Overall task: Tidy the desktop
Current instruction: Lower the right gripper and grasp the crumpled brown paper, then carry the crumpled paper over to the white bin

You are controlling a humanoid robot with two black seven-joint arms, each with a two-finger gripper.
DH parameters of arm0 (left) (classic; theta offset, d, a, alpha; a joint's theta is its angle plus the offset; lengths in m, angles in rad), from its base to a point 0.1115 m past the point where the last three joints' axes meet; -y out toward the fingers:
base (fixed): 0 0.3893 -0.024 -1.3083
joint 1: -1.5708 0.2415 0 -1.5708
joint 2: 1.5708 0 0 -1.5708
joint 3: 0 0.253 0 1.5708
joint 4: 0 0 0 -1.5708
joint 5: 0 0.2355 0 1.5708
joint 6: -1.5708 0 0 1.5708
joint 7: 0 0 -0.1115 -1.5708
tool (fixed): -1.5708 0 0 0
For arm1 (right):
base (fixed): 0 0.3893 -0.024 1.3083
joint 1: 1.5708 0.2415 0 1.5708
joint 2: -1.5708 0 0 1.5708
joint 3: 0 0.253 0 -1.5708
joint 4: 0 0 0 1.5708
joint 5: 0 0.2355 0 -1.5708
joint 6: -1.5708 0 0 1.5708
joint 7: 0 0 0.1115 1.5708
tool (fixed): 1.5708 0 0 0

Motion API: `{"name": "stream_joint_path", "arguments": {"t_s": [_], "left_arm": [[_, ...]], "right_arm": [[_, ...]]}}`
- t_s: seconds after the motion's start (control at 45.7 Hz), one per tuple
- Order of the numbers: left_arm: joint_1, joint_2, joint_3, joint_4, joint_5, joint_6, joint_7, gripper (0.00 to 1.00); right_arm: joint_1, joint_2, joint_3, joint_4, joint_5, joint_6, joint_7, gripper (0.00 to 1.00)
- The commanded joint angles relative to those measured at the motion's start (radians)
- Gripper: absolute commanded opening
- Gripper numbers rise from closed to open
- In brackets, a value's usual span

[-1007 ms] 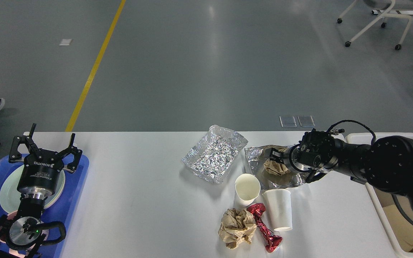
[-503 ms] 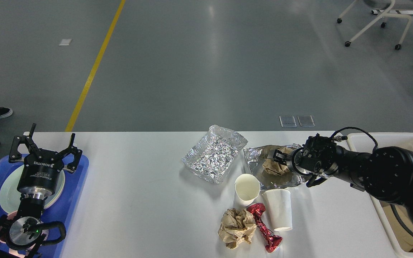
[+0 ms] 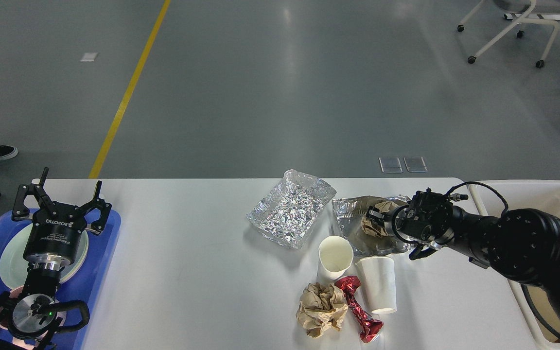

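The right hand (image 3: 375, 217) is sitting over the flattened foil sheet (image 3: 353, 228) near the desk's far edge, right of centre, with its fingers reaching into the brown paper ball (image 3: 376, 224) lying on that sheet; seen end-on and dark, whether they are pinching the ball or merely closed against it cannot be told. Over the last second the arm has been coming down a little and the fingers have closed, and the ball seems to have shifted slightly with it, which suggests a grip is forming and this piece of rubbish is heading for the cream bin at the desk's right end. The left hand (image 3: 59, 204) is hanging with fingers spread over the blue tray (image 3: 107, 243) at the desk's left end, unmoved. The desk (image 3: 187, 262) is still carrying a foil tray (image 3: 289, 210), two paper cups (image 3: 334, 255), a second paper ball (image 3: 321, 307) and a red wrapper (image 3: 358, 308)
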Motion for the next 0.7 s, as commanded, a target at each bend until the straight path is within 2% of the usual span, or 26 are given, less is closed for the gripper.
{"name": "stream_joint_path", "arguments": {"t_s": [0.0, 0.285, 0.482, 0.679], "left_arm": [[0.0, 0.0, 0.0, 0.0, 0.0, 0.0, 0.001, 0.96], [0.0, 0.0, 0.0, 0.0, 0.0, 0.0, 0.001, 0.96], [0.0, 0.0, 0.0, 0.0, 0.0, 0.0, 0.001, 0.96], [0.0, 0.0, 0.0, 0.0, 0.0, 0.0, 0.001, 0.96]], "right_arm": [[-0.011, -0.002, 0.0, 0.007, 0.0, -0.001, -0.001, 0.0], [0.004, -0.012, 0.002, 0.042, 0.104, 0.002, -0.001, 0.0], [0.036, -0.051, 0.002, 0.09, 0.098, 0.015, -0.001, 0.0], [0.163, -0.169, -0.012, 0.264, 0.097, 0.029, 0.0, 0.0]]}}
